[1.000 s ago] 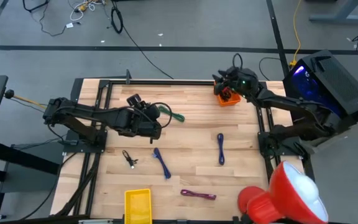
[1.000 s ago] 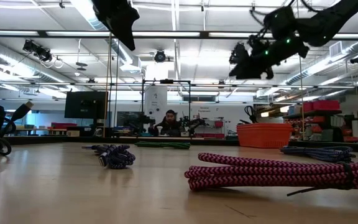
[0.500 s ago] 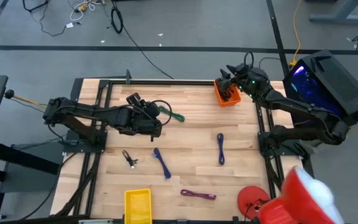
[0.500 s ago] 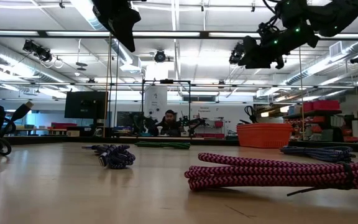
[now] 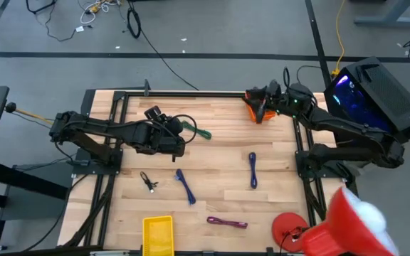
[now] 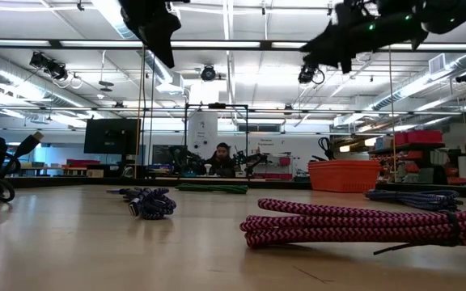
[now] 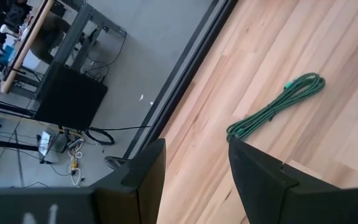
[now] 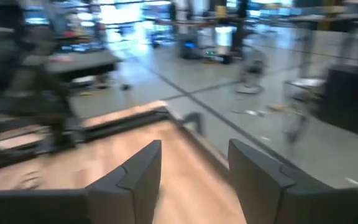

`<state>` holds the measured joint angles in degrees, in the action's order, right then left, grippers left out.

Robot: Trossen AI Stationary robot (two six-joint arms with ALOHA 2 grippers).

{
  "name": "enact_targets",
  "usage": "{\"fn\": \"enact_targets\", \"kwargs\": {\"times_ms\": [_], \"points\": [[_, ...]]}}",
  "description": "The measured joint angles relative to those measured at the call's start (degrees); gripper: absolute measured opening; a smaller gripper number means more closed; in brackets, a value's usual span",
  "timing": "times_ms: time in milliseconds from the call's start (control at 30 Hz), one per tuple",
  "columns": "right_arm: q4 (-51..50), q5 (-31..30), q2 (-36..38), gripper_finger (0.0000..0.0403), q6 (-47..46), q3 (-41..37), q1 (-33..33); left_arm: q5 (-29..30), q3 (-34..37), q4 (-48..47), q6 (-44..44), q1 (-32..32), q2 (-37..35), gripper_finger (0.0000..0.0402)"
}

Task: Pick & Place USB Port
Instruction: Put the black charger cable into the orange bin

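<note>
While your right hand [image 5: 256, 96] hangs over the orange bin [image 5: 257, 110] at the upper right of the high view, its fingers stand apart with nothing between them. That bin sits hard against the far edge of the tabletop [image 5: 219, 192], close to the right rail, so you have little room on that side. Your left hand [image 5: 179, 148] waits left of centre, fingers spread and empty, with the green cable [image 5: 194, 129] just beyond it.

Open wood lies across the middle. Below centre you have the black cable [image 5: 146, 180], a blue cable [image 5: 185, 186] beside it, a second blue cable [image 5: 252, 170] to the right, and the pink cable [image 5: 226, 222] near the lower edge. The yellow bin [image 5: 158, 235] sits at the bottom edge, left of centre.

Compared with a second ago, your right arm has turned and risen; in the low view it now sits at the very top of the frame. Your left arm has not shifted, and no cable has moved.
</note>
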<state>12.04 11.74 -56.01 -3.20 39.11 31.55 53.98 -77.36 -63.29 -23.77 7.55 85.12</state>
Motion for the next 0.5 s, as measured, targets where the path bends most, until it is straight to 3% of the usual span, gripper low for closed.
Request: {"fn": "enact_targets", "kwargs": {"times_ms": [133,267,500], "points": [[-1.2,3.4,3.1,0.0188,-0.8,0.0,-6.8,0.0,0.0,-0.1,1.8,0.0,0.0,0.0181],[-1.6,1.8,5.1,0.0188,-0.4,0.0,-14.5,-0.9,0.0,-0.2,6.8,0.0,0.0,0.0181],[-5.3,-9.1,5.7,0.0188,1.3,0.0,-27.7,-10.9,0.9,0.4,17.8,-0.4,-0.1,0.0181]]}}
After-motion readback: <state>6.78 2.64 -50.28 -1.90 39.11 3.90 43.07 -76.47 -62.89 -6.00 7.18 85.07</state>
